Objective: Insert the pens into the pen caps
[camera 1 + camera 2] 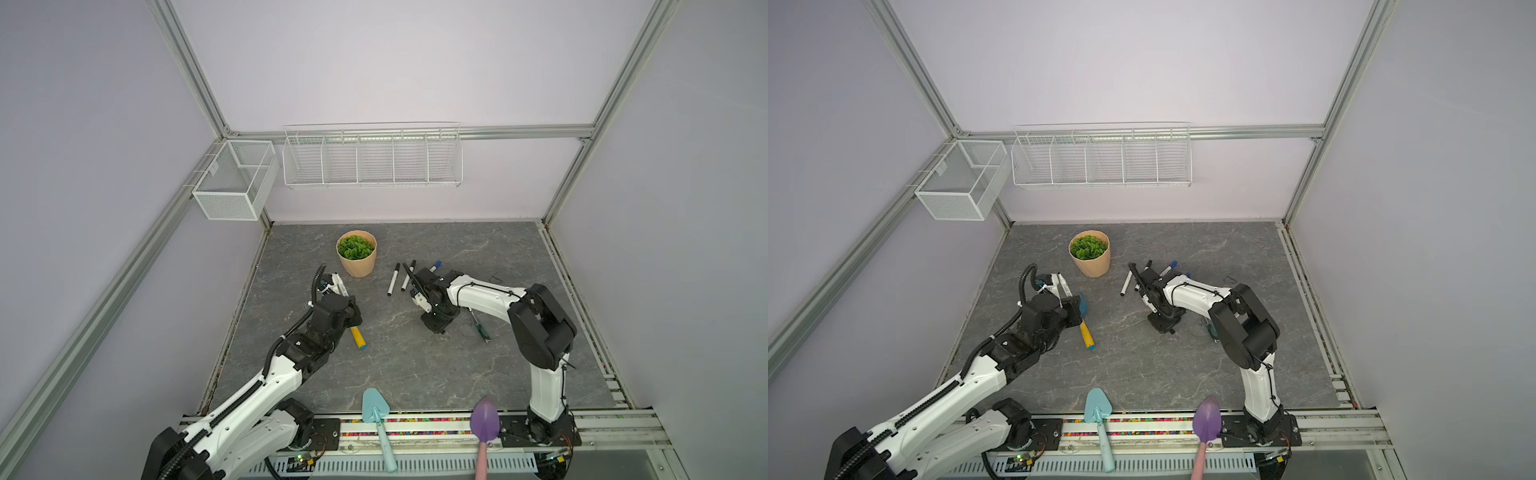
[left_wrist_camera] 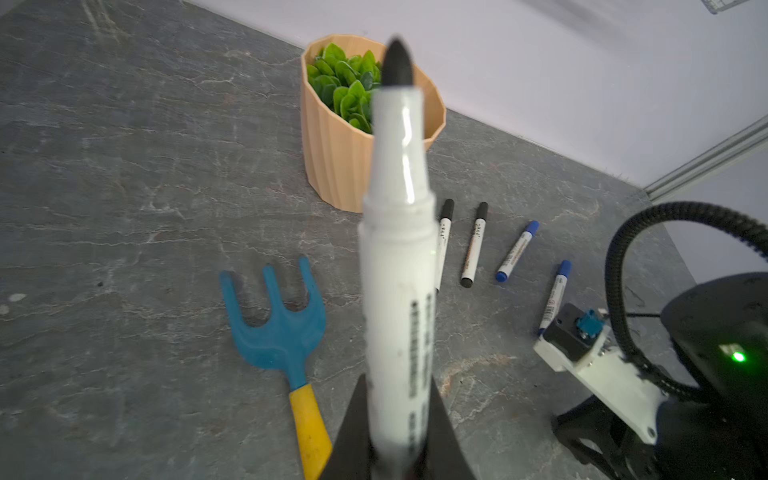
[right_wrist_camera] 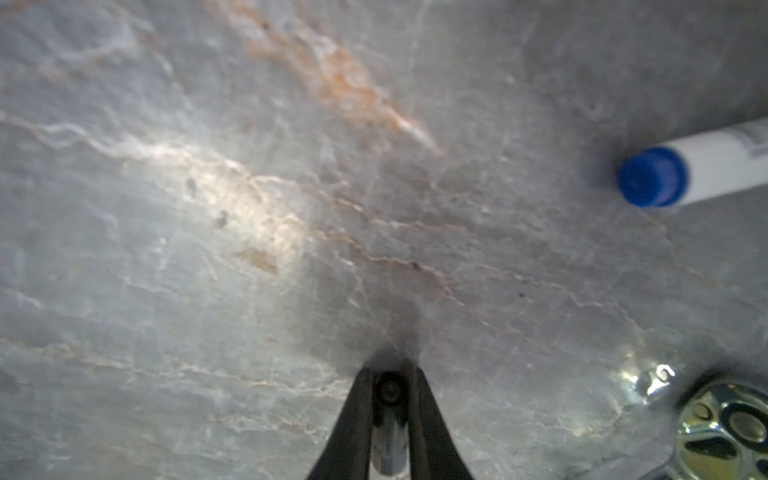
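My left gripper (image 2: 397,399) is shut on the barrel of an uncapped white pen (image 2: 397,232) whose black felt tip points away toward the plant pot. In both top views this pen (image 1: 341,287) (image 1: 1064,285) sticks out ahead of the left gripper (image 1: 348,300). My right gripper (image 3: 390,374) is low over the table, shut on a small black pen cap (image 3: 388,390) whose round end faces outward. In both top views the right gripper (image 1: 438,326) (image 1: 1166,326) points down. Several capped pens (image 2: 473,245) (image 2: 517,251) lie behind it.
A tan pot with a green plant (image 1: 356,253) stands at the back. A blue fork with a yellow handle (image 2: 282,328) lies by the left arm. A green-handled ratchet (image 1: 480,326) lies beside the right gripper. Teal (image 1: 376,409) and purple (image 1: 484,419) trowels lie at the front edge.
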Controlling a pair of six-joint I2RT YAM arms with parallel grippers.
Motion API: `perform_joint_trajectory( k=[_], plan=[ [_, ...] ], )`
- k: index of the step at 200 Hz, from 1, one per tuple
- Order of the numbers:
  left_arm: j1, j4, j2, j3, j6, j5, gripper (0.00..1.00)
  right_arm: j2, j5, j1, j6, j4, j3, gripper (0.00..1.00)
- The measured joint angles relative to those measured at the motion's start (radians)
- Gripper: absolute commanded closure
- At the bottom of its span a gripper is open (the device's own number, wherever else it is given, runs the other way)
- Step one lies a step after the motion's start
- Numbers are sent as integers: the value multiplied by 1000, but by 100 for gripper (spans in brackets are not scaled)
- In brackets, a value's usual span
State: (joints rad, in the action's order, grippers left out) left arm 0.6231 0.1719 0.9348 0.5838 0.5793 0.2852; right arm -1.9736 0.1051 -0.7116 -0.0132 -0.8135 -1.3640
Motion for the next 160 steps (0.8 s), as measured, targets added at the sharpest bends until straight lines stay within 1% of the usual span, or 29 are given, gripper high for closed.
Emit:
perform_joint_trajectory(
  k=[18, 44, 59, 81, 100, 116, 135, 160],
  plan=[
    [20, -22, 27, 11, -24, -34, 100, 13, -31, 39, -33, 16, 2, 88],
    [51, -61, 80, 23, -82, -135, 100, 82, -95, 98, -79, 50, 19, 90],
    [76, -79, 122, 35, -120, -195, 100, 164, -151, 130, -107, 76, 35, 90],
    [135, -120, 178, 45, -182, -277, 100, 321, -247, 178, -157, 142, 47, 90],
    [177, -167, 209, 46, -221, -335, 100, 455, -344, 215, -216, 241, 57, 90],
    [193, -216, 230, 47, -244, -375, 100, 537, -423, 225, -274, 341, 79, 89],
    [202, -258, 254, 58, -261, -410, 100, 574, -517, 220, -349, 463, 108, 89],
    [203, -301, 275, 78, -274, -448, 100, 560, -585, 198, -417, 567, 133, 89]
  ],
)
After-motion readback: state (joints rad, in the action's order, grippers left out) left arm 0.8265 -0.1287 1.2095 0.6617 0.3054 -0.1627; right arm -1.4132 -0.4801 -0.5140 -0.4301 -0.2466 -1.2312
